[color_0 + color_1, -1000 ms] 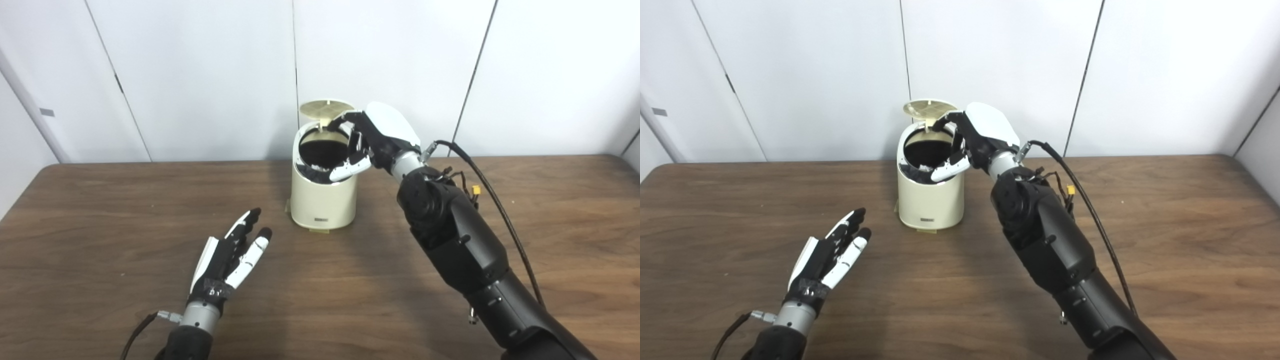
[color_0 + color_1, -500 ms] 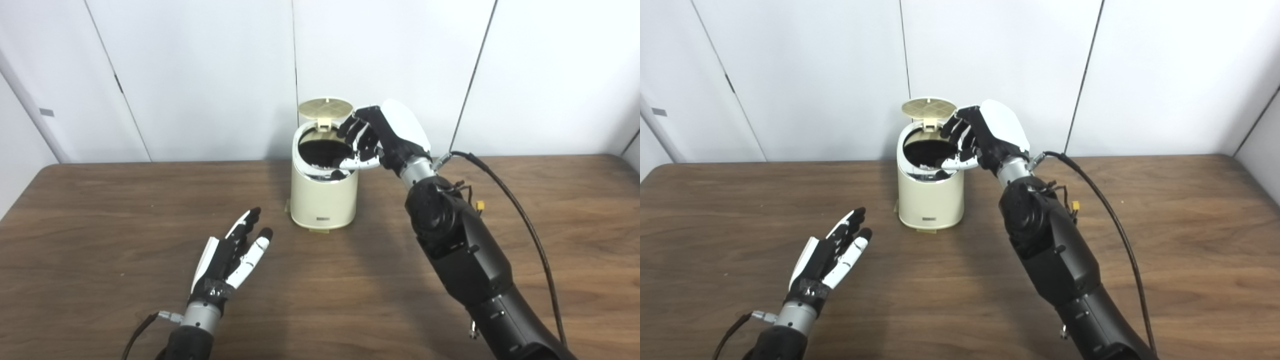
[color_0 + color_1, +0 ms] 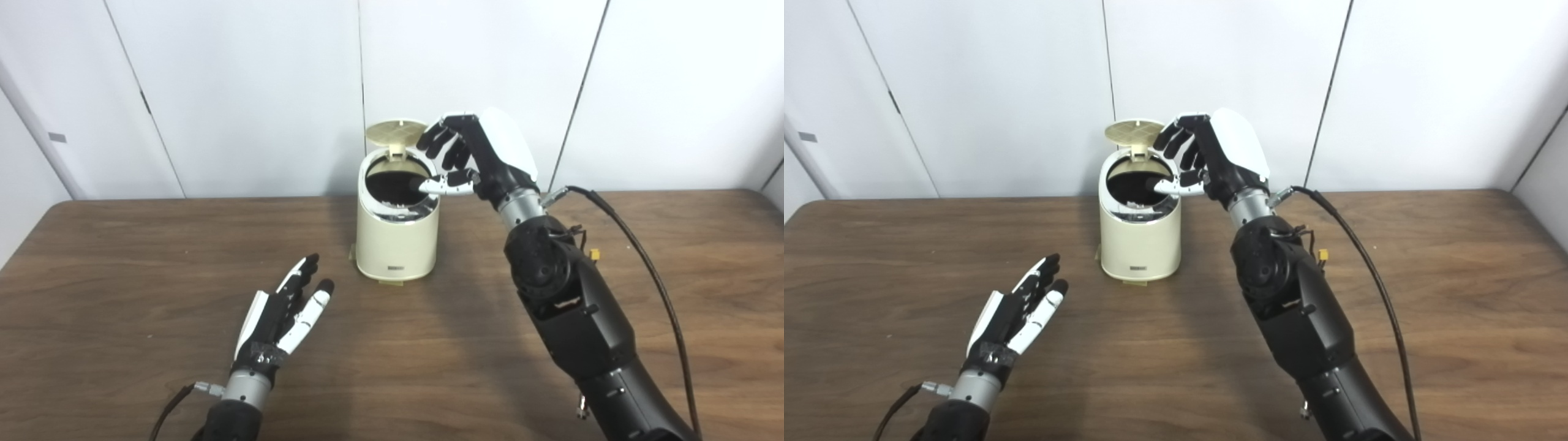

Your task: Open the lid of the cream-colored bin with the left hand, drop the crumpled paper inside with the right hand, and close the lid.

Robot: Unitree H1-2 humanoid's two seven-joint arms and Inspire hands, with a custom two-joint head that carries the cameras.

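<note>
With the cream-colored bin point(image 3: 397, 233) open on the tabletop point(image 3: 122, 257), its lid point(image 3: 397, 130) upright, and both the right hand point(image 3: 474, 156) and left hand point(image 3: 283, 315) empty and spread, closing calls for a gentle downward press on the lid.

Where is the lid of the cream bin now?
The lid stands open at the back of the bin, mid-table, just left of the right hand.
</note>
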